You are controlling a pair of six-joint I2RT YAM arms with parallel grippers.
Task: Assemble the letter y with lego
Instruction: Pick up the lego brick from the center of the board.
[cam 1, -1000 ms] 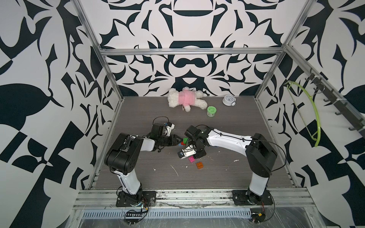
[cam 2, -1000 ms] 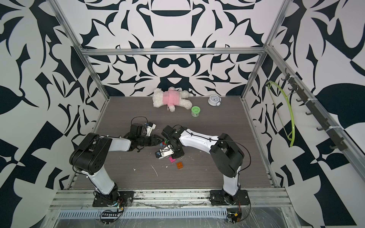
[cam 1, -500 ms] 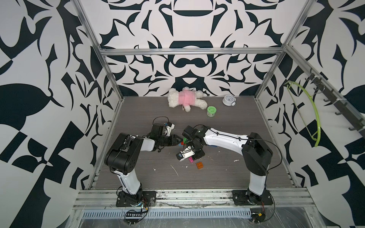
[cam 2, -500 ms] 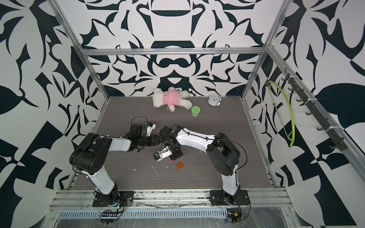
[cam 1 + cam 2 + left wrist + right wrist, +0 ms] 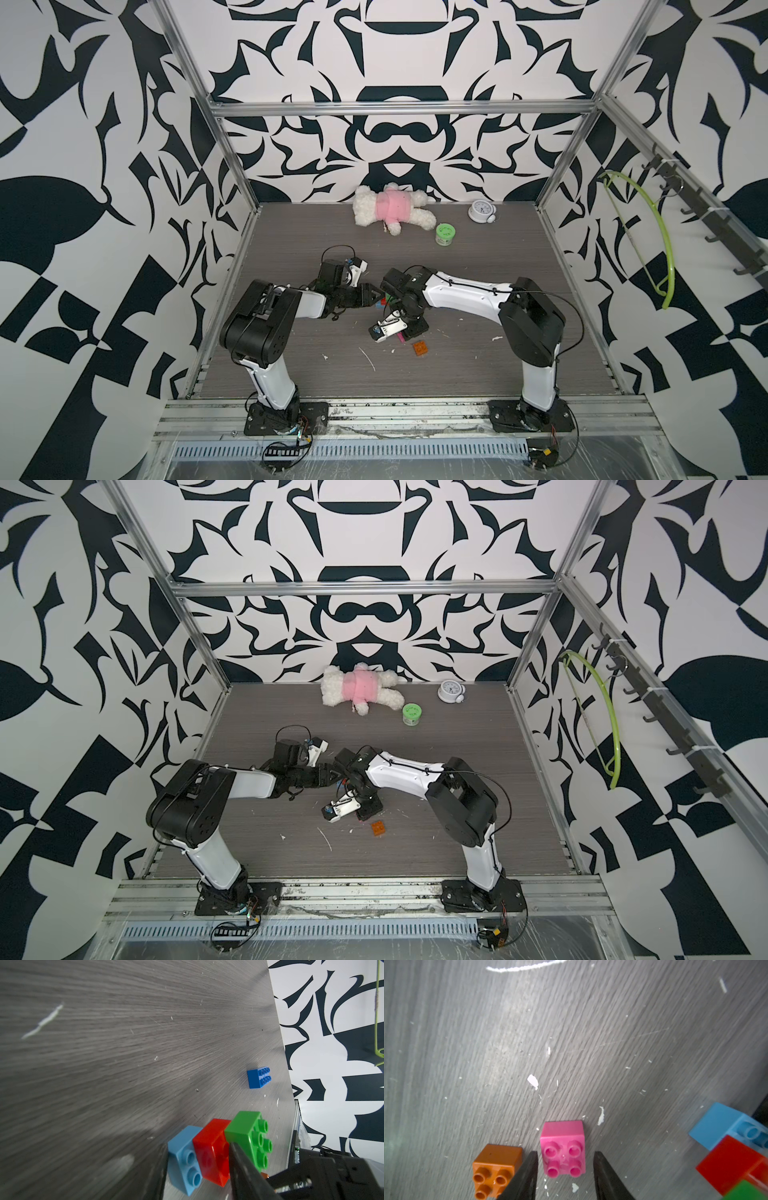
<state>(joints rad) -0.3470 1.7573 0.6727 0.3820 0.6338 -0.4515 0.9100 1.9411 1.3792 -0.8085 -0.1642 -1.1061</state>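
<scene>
Straddling pink brick (image 5: 562, 1147), right jaws apart; left jaws clamp stack (image 5: 209, 1147).

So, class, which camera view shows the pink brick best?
The right wrist view: the pink brick sits close up, studs clear, between the open jaws of the right gripper. In a top view only a pink sliver peeks out beside that gripper. The left wrist view misses it.

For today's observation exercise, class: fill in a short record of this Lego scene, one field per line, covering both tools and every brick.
left tool: shut on the stack
stack: light blue brick, red brick, green brick, joined in a row
right tool: open, straddling pink brick, not gripping
orange brick: loose, beside pink brick, apart
dark blue brick: loose, apart from the stack
progress: three bricks joined, three loose
</scene>
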